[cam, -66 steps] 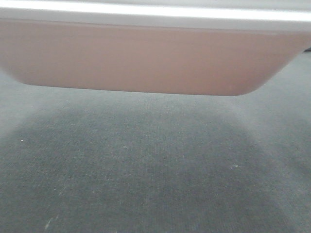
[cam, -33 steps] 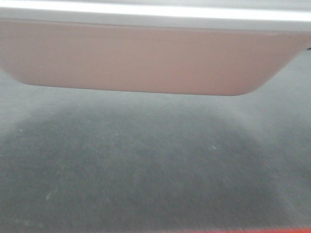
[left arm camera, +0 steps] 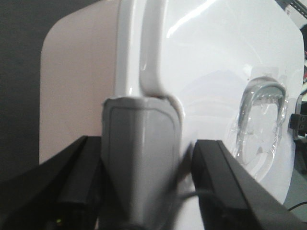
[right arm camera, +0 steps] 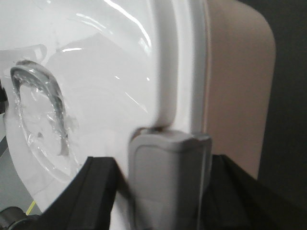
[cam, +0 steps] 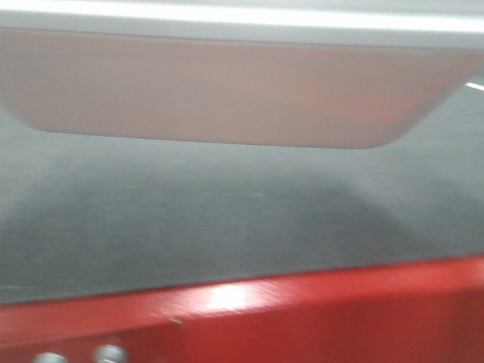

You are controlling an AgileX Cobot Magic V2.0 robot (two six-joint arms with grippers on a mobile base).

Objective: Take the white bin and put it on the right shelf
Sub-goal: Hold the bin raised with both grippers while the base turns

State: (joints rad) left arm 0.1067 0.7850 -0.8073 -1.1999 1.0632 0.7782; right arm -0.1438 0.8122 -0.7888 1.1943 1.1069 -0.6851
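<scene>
Front-facing view shows the white bin (cam: pixel 227 91) up in the air, with its pale pink side filling the top of the picture. Dark floor (cam: pixel 227 219) lies under it, and the bin does not touch it. A red beam (cam: pixel 318 310) runs along the bottom edge, near the camera.

On the left wrist view, the left claw (left arm camera: pixel 146 148) has one black finger on each side of a grey clip (left arm camera: pixel 139 124) at the end of the bin. It is squeezed tight on that clip. The shiny white lid (left arm camera: pixel 216 57) is on top.

On the right wrist view, the right claw (right arm camera: pixel 163 167) is clamped on the grey clip (right arm camera: pixel 168 153) at the other end in the same way.

I think each arm holds one end because the bin is big and wide. One claw alone would let it tip. The clips stick out, so they are easy to pinch.

The right shelf does not show in any view, so the bin has not been set down yet. I think the carrying part is going on now. The red beam looks like a different rack, not the right one.
</scene>
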